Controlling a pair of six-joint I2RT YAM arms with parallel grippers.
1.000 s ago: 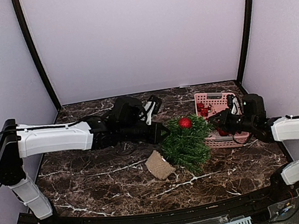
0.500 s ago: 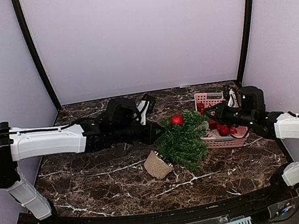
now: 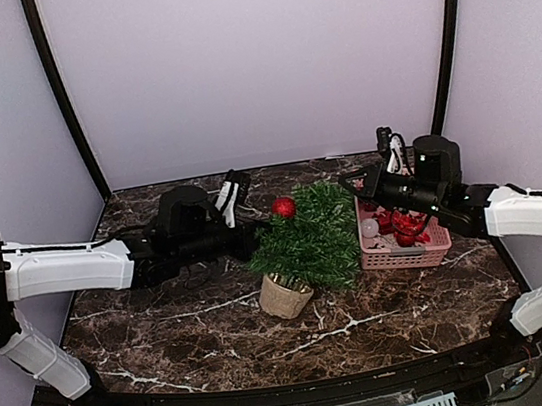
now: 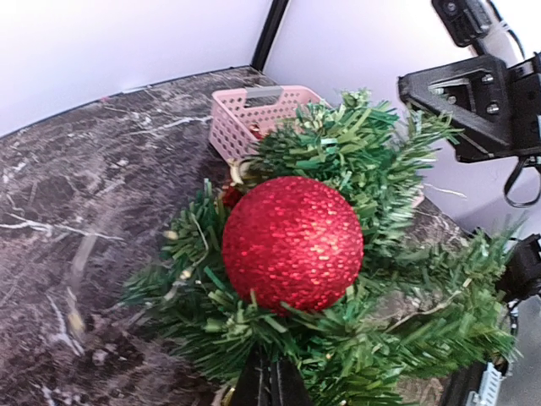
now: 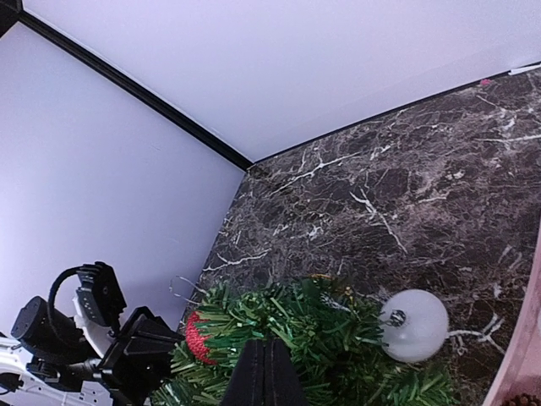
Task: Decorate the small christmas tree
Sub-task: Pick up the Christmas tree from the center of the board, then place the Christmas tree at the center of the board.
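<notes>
Standing near the middle of the dark marbled surface, the small christmas tree is seen leaning to the right, its round tan base set on the stone. Bare marble is shown in front of the base and out to the left, up to the black rail at the near edge. A narrower strip is left between the tree and the pale back wall. To the right the room is taken up by a pink basket, which lies just beside the tree and close to the surface's right edge, with red ornaments inside it. Black posts are seen in both rear corners.

The tree is made of bushy dark green needles. A red glitter ball is lodged near its top on the left side. A frosted white ball is seen at the tree's edge toward the basket; whether it hangs from a branch cannot be told.

The left hand is reached in from the left and is closed narrow on the greenery below the red ball. The right hand is held over the tree's upper right with its jaws pressed together and nothing seen between them; contact with the needles cannot be told.
</notes>
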